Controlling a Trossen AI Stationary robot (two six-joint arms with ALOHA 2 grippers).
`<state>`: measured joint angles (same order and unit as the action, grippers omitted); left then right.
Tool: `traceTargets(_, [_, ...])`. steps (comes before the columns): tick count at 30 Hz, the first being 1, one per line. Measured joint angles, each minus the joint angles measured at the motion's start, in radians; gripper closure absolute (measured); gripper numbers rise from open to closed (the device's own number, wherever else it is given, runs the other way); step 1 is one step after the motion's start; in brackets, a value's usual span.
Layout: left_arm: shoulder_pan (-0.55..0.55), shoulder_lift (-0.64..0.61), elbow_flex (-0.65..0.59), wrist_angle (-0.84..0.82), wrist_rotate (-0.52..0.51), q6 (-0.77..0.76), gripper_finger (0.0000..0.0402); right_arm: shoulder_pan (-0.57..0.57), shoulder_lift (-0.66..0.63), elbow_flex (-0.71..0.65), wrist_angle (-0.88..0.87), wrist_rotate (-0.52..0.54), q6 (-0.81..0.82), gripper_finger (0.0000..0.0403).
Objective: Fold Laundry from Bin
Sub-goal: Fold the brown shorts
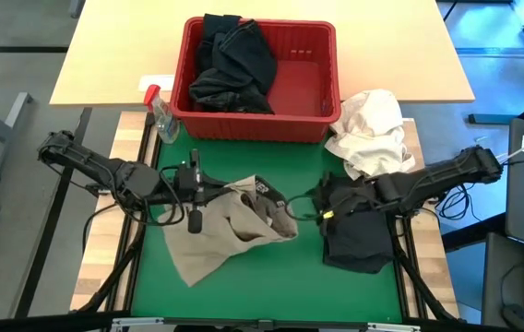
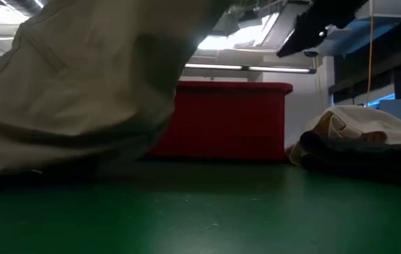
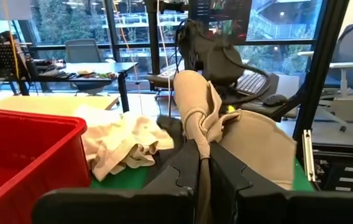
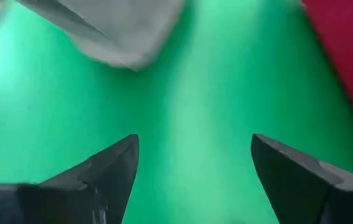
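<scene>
The khaki garment [image 1: 230, 226] is spread in a rumpled heap on the green mat [image 1: 244, 286], on the left half of the work area, and part of it is lifted off the surface. A fold of this garment is clamped between the closed fingers of the left gripper [image 3: 202, 163], as is seen in the left wrist view, where the beige cloth rises in a bunch directly above the two dark fingers [image 3: 176, 177]. The right gripper [image 4: 195, 165] is positioned over the middle of the mat, between the khaki garment and a dark garment [image 1: 354, 240] that lies flat on the right side of the mat; its jaws are spread wide and nothing is held between them, only bare green mat being visible in the gap. The red bin [image 1: 310, 92] stands at the far edge of the mat, and a pile of dark clothes [image 1: 234, 65] is heaped in its left half. A white cloth bundle [image 1: 370, 129] lies just beside the bin's right corner, touching the far edge of the dark garment. A small clear spray bottle [image 1: 161, 115] with a red top lies beside the bin's left wall.
</scene>
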<state>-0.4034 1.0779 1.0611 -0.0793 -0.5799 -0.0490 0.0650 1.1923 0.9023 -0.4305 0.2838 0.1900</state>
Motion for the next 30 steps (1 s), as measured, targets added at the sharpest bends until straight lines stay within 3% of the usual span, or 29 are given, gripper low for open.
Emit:
traceTargets(5, [0.0, 0.0, 0.0, -0.001, -0.001, 0.0, 0.0388, 0.001, 0.0, -0.058, 0.268, -0.135, 0.012, 0.0094])
traceTargets(12, [0.0, 0.0, 0.0, -0.003, -0.002, 0.007, 0.0388, 0.001, 0.0, -0.027, 0.361, -0.179, -0.031, 0.0095])
traceTargets(19, [0.0, -0.001, 0.0, -0.001, -0.002, 0.008, 0.0388, 0.0, 0.002, -0.016, 0.52, -0.018, -0.089, 0.0095])
traceTargets(23, [0.0, -0.001, 0.0, -0.003, -0.002, 0.008, 0.0388, 0.0, 0.016, -0.016, 0.502, 0.118, -0.092, 0.0095])
traceTargets(30, [0.0, -0.001, 0.001, -0.003, 0.023, 0.019, 0.0388, 0.0, 0.017, -0.017, 0.532, 0.223, -0.094, 0.0095])
